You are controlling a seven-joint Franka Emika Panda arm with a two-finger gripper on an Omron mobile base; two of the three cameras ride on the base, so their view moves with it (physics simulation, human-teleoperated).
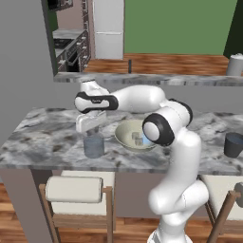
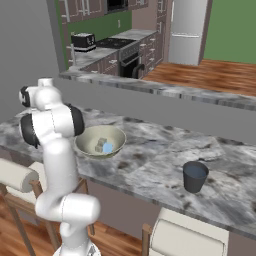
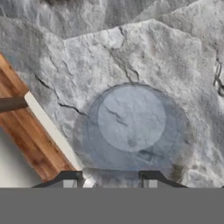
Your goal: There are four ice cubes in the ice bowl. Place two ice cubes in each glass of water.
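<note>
Hovering directly above the near glass of water [image 1: 94, 146], claw [image 1: 93, 124] pointing down at its mouth. Sitting just left of the ice bowl [image 1: 124, 137], that glass; ice cubes [image 1: 138, 137] lying inside the bowl. Standing far right of the bowl, the other glass [image 1: 233, 144]. Cannot tell whether claw is gripping a cube.
</note>
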